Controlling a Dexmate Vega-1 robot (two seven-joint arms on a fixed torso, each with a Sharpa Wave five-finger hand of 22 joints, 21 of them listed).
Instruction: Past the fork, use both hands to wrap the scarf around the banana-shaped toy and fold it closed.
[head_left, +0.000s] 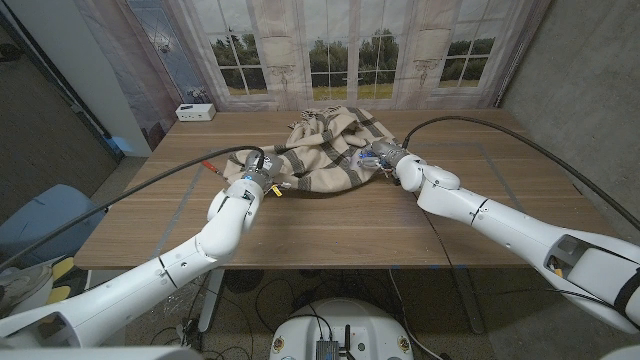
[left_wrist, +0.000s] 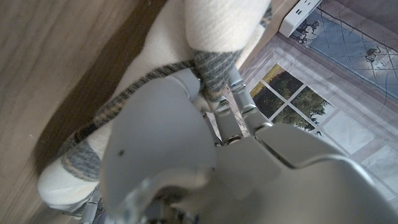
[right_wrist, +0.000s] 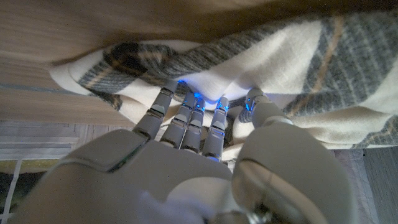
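Scarf (head_left: 325, 150): one, cream with grey plaid, bunched at the table's (head_left: 330, 225) far middle.
Left hand (head_left: 262, 172): at the scarf's left edge, fingers (left_wrist: 214, 93) clamped on a fold.
Right hand (head_left: 383, 157): at the right edge, fingers (right_wrist: 186, 115) pressed into cloth; grip unclear.
White box (head_left: 195, 112): one, far left corner.

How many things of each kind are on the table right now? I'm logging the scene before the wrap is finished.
Scarf: 1, bunched at the far middle
White box: 1, far left corner
Robot hands: 2, left hand and right hand, both at the scarf
Fork: 1, by the left hand
Total: 5
No banana toy can be made out.
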